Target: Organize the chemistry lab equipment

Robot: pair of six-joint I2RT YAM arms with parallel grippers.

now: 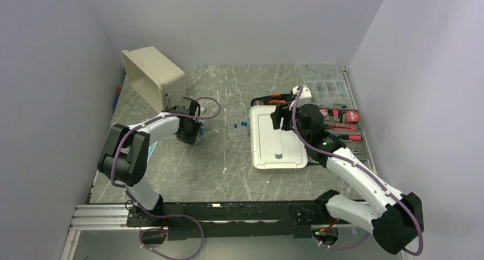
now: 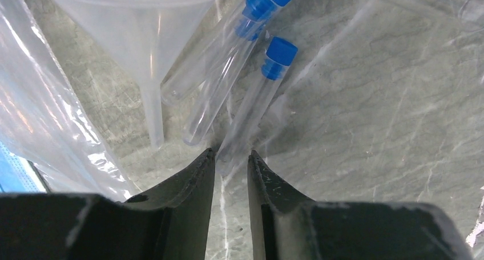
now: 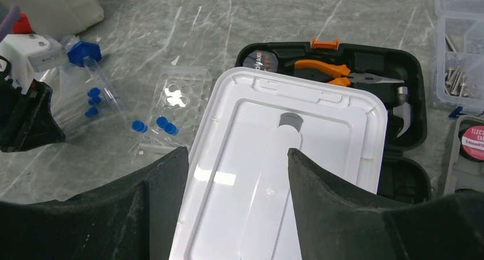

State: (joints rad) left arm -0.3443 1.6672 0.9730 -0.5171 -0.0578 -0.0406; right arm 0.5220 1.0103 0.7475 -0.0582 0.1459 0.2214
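**Light, slick tubes on a hard grey desk**

Bare pale walls close round a scratched, marble-grey desk (image 1: 228, 169). We judge it hard and smooth, so round tubes would roll on it. Well left of the white lid (image 1: 277, 143), the left claw (image 2: 231, 153) stands narrowly apart astride the rounded foot of a blue-capped test tube (image 2: 251, 109). The tube lies flat beside others and a clear funnel (image 2: 142, 37). Whether the claw already pinches it, we cannot tell. The tubes look light, stiff, slippery and perhaps brittle, so we would take one mid-barrel, gently. Just left of the lid stands the perforated rack (image 3: 180, 94) with blue-capped tubes in it. Over the lid the right claw (image 3: 237, 153) hangs spread, holding nothing.
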